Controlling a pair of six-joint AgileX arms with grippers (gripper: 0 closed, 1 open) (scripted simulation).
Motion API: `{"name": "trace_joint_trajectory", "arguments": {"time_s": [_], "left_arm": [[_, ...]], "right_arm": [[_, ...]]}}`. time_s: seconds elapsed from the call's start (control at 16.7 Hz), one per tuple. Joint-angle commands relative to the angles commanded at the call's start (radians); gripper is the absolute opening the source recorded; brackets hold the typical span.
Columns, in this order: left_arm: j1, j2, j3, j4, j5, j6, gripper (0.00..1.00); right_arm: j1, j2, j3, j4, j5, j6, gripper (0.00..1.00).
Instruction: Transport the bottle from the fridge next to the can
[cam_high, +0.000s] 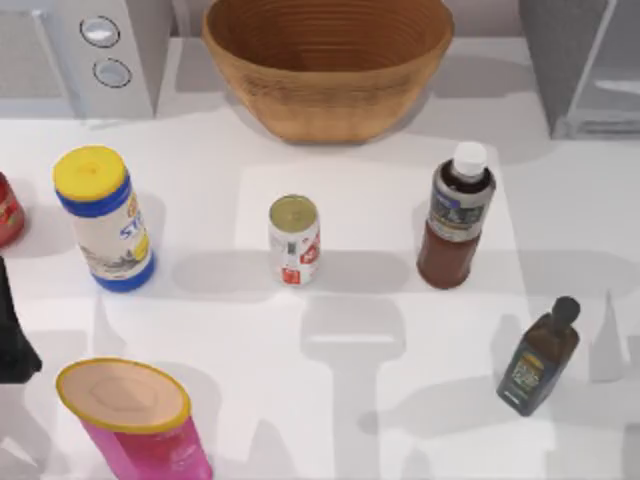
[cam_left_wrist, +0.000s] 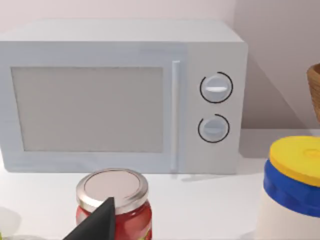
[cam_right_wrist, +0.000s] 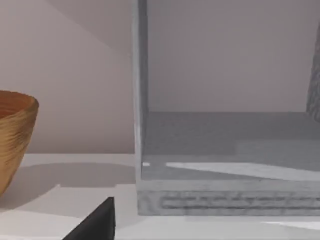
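The bottle (cam_high: 456, 216) stands upright on the table (cam_high: 380, 400), right of centre, well apart from the fridge (cam_high: 585, 65) at the far right corner. The can (cam_high: 294, 240) stands upright to its left, with a clear gap of bare table between them. My left pincer (cam_left_wrist: 92, 222) is at the near left edge of the table, close to a red jar (cam_left_wrist: 115, 205) with a silver lid and facing the microwave (cam_left_wrist: 120, 95); I cannot tell whether it is spread or pressed together. My right pincer (cam_right_wrist: 95, 222) faces the fridge's open grey interior, and I cannot tell its state either. A woven bowl (cam_high: 328, 60) sits far centre, a yellow-lidded canister (cam_high: 105, 215) at left, a pink tube (cam_high: 135, 420) near left, a small dark bottle (cam_high: 538, 358) near right
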Motion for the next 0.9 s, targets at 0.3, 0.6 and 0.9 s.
{"name": "trace_joint_trajectory", "arguments": {"time_s": [0.3,0.6,0.9], "left_arm": [[0.000,0.000,0.000,0.000,0.000,0.000,1.00],[0.000,0.000,0.000,0.000,0.000,0.000,1.00],[0.000,0.000,0.000,0.000,0.000,0.000,1.00]], "right_arm": [[0.000,-0.214,0.175,-0.393,-0.002,0.000,1.00],[-0.001,-0.449,0.367,-0.866,-0.004,-0.002,1.00],[-0.003,-0.632,0.517,-1.213,-0.004,-0.007,1.00]]}}
